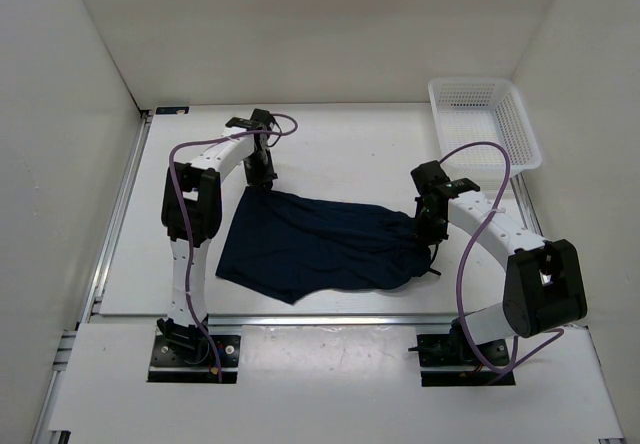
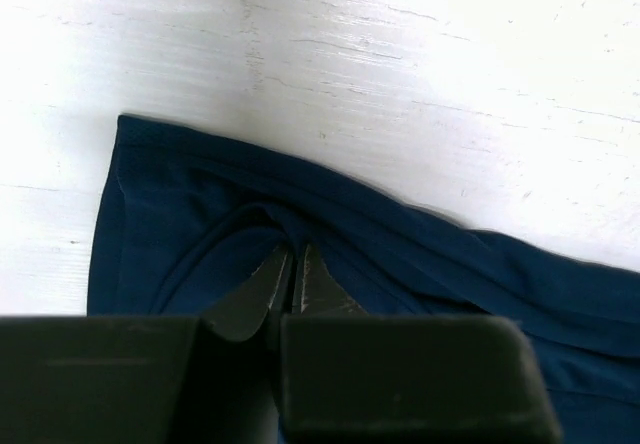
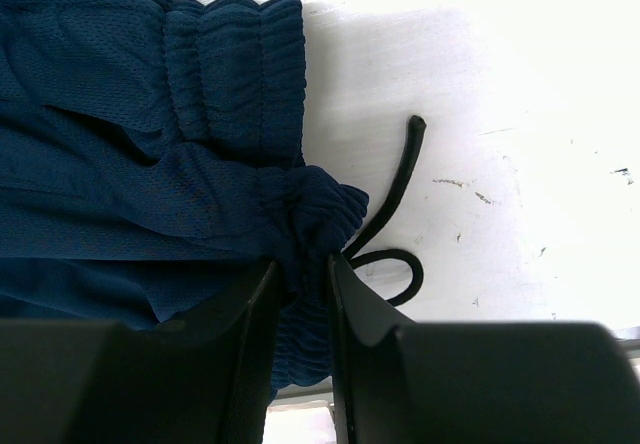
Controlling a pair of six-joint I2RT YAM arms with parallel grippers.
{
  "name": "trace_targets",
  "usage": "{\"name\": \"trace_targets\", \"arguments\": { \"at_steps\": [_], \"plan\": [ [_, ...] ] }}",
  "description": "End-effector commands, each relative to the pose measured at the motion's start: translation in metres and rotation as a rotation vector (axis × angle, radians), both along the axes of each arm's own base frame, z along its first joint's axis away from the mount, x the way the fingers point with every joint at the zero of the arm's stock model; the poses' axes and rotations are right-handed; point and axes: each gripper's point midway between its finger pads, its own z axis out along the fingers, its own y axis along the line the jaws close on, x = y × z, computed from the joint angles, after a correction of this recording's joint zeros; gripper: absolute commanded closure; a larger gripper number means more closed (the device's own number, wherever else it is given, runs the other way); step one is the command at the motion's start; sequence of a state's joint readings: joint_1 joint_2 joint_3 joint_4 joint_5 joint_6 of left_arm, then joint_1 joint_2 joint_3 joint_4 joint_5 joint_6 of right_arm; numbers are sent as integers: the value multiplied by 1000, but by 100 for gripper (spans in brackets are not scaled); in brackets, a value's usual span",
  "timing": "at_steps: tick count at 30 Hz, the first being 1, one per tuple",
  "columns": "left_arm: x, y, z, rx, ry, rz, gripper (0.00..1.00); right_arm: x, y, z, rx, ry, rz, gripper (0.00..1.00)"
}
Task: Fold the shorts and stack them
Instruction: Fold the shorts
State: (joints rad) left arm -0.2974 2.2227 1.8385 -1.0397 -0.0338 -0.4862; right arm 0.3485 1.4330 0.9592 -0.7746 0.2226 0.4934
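Note:
The dark navy shorts (image 1: 310, 244) lie spread across the middle of the table, leg end to the left, waistband to the right. My left gripper (image 1: 262, 180) is at the far left corner of the fabric; in the left wrist view it (image 2: 295, 254) is shut, pinching a fold of the shorts (image 2: 420, 254) near the hem. My right gripper (image 1: 428, 226) sits at the waistband end; in the right wrist view it (image 3: 303, 264) is part open around the gathered elastic waistband (image 3: 240, 84). The thin dark drawstring (image 3: 395, 199) loops out onto the table beside the right finger.
A white mesh plastic basket (image 1: 484, 122) stands at the back right corner. White walls close in the table on the left, back and right. A metal rail (image 1: 330, 319) runs along the near edge in front of the arm bases.

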Motion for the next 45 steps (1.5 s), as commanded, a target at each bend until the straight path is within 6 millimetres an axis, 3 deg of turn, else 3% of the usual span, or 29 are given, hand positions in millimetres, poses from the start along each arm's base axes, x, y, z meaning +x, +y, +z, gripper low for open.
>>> {"name": "trace_targets", "arguments": {
  "at_steps": [1,5,6,8,9,11,13,18,22,26,31,32,33,34,35,36,37,38,40,41,42,43,44,45],
  "plan": [
    [7,-3,15,-26,-40,-11,89,3,-1,2,-9,-16,8,72],
    [1,20,28,-9,-50,33,89,6,-1,12,-9,-41,5,79],
    [0,24,42,-16,-78,42,89,4,-2,15,-9,-41,5,83],
    [-9,40,49,-2,-77,60,89,4,-2,23,-2,-61,5,89],
    [-12,42,65,0,-113,63,89,4,-3,29,-2,-72,18,95],
    [-15,55,73,0,-129,82,89,9,-4,39,-9,-96,24,100],
    [-23,57,81,0,-127,82,89,7,-5,42,-15,-89,33,100],
    [-35,73,86,18,-110,104,89,12,1,58,21,-130,48,100],
    [-36,84,95,27,-126,121,89,18,8,79,52,-184,51,100],
    [-28,92,91,31,-123,132,89,27,11,81,50,-193,64,100],
    [-18,109,75,68,-86,171,89,68,16,77,-6,-217,80,100],
    [-18,111,69,58,-69,178,89,76,16,76,-17,-225,85,98],
    [-10,116,71,44,-84,196,89,88,21,66,-20,-215,85,86],
    [-4,112,69,22,-92,191,89,102,22,72,-14,-238,73,74],
    [2,115,61,12,-83,200,88,111,23,71,-28,-247,87,55],
    [7,115,58,12,-81,200,80,119,25,62,-37,-232,98,43],
    [15,109,63,-18,-91,194,70,126,25,64,-48,-240,93,33],
    [17,107,53,-26,-58,200,61,137,21,73,-55,-264,72,19],
    [21,105,63,-38,-76,198,49,138,13,77,-49,-257,53,13],
    [21,102,63,-28,-77,190,46,137,13,93,-37,-297,50,12],
    [19,104,76,-24,-107,192,37,132,10,94,-25,-298,47,12],
    [15,106,79,-13,-110,194,22,128,9,97,-23,-306,46,12],
    [13,111,84,9,-123,200,22,116,6,100,-15,-315,33,12],
    [10,112,98,13,-156,203,21,108,9,99,17,-307,33,20]
  ]
}}
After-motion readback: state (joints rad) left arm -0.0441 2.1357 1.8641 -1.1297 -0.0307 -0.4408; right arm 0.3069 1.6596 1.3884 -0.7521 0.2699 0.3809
